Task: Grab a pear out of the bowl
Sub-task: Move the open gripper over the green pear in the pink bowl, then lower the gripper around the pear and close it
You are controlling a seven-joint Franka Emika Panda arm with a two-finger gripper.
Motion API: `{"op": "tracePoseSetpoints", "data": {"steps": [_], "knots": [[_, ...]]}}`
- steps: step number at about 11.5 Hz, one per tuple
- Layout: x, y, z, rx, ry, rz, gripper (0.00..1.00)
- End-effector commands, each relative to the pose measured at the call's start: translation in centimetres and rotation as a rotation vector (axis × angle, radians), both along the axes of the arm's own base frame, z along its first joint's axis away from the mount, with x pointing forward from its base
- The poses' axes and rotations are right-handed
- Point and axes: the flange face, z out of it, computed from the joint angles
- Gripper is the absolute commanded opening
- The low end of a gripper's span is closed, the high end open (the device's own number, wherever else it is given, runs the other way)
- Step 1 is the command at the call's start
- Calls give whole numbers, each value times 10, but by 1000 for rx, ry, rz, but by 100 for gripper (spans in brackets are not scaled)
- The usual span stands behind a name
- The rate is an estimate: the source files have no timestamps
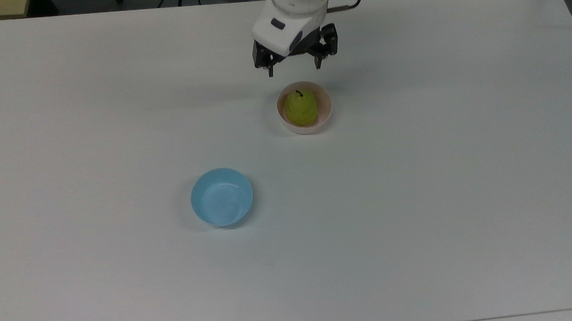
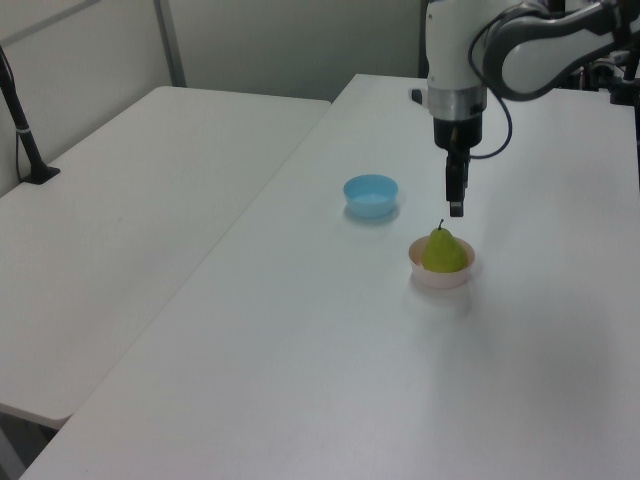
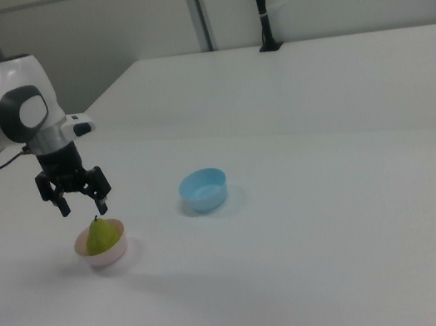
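The yellow-green pear (image 1: 301, 108) sat upright in the pale pink bowl (image 1: 326, 115). The gripper (image 1: 294, 71) hung above the bowl's far rim in the top view, fingers spread, holding nothing.

The white arm reaches in from the top view's upper edge, its wrist turned straight down. The black gripper (image 1: 294, 71) hangs in the air, pointing downward, its two fingers (image 3: 64, 209) spread wide apart with nothing between them. In the left view the gripper (image 2: 455, 207) appears edge-on.
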Motion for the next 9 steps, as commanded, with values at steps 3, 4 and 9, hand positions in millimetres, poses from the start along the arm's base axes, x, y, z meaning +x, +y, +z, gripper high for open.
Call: {"op": "tracePoseSetpoints", "data": {"steps": [3,4,9], "knots": [[-4,15,-53,-13,-5,53,97],[-2,16,-60,-15,-1,54,94],[7,18,-88,-27,-18,61,90]]}}
